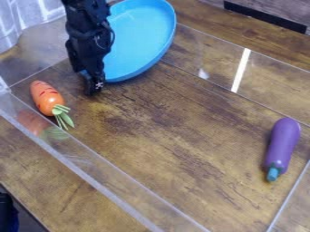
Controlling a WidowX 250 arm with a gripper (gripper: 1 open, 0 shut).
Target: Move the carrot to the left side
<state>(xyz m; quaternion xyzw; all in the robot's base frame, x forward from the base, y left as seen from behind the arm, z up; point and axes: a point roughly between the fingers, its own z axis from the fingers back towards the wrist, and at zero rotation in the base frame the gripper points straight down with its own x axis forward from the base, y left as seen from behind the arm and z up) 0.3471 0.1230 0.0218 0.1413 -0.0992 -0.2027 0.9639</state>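
Orange carrot (47, 98) lies apart from the jaws (92, 80), nearer camera.

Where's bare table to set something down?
Widest patch: wood between the carrot and the eggplant. Another: the near-left corner, outside the clear wall. Crowded: far left, where gripper, blue plate and carrot bunch up.

the orange carrot (49, 99) lies flat, green leafy top towards the camera.
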